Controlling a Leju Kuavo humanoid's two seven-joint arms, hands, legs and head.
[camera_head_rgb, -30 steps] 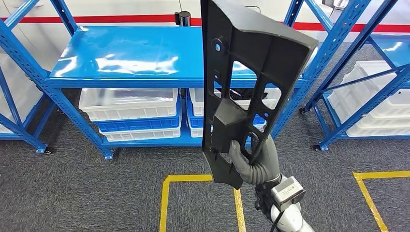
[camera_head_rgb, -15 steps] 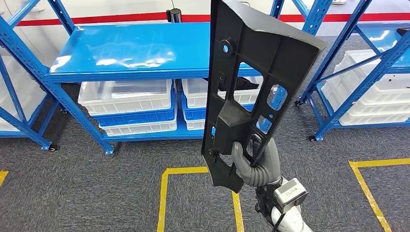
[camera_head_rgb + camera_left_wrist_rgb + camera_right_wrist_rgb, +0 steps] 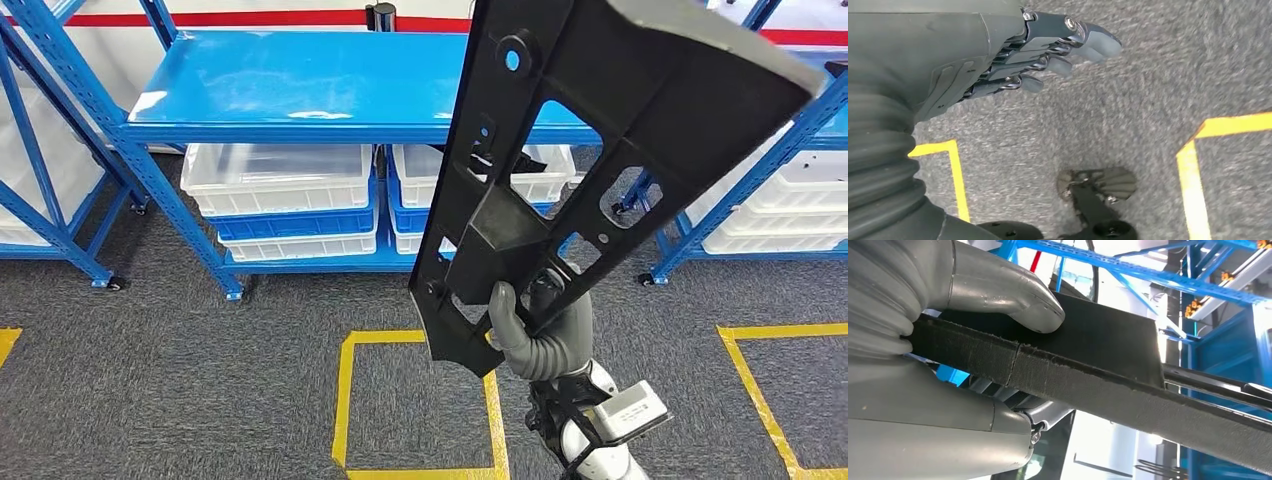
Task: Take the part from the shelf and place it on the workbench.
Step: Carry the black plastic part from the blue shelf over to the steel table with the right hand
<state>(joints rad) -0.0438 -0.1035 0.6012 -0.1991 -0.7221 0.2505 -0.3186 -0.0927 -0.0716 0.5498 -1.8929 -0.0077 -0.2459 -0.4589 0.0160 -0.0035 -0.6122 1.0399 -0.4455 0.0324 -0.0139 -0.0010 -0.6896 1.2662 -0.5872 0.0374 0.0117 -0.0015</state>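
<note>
The right hand (image 3: 535, 330) grips the part (image 3: 600, 150) near its lower end, thumb pressed on one face and fingers wrapped through an opening — the long black moulded panel stands up in front of the head camera, now leaning further over to the right than it did a second ago and looming larger in the picture. The whole background has slid too: the blue shelf (image 3: 330, 90) with its white bins (image 3: 280, 180) sits differently in view and the yellow floor tape (image 3: 345, 400) has shifted, so the robot itself is turning or stepping and the rack has not moved. In the right wrist view the thumb (image 3: 1008, 295) lies flat on the part's dark edge (image 3: 1088, 375), a firm hold. The left hand (image 3: 1048, 55) hangs over the grey carpet (image 3: 1148, 100), fingers loosely apart and holding nothing. My reading is that the pick from the shelf is done and the carry is under way; no workbench is in sight yet, so the placing is still ahead — the tilt of such a long part is worth watching near the uprights.
</note>
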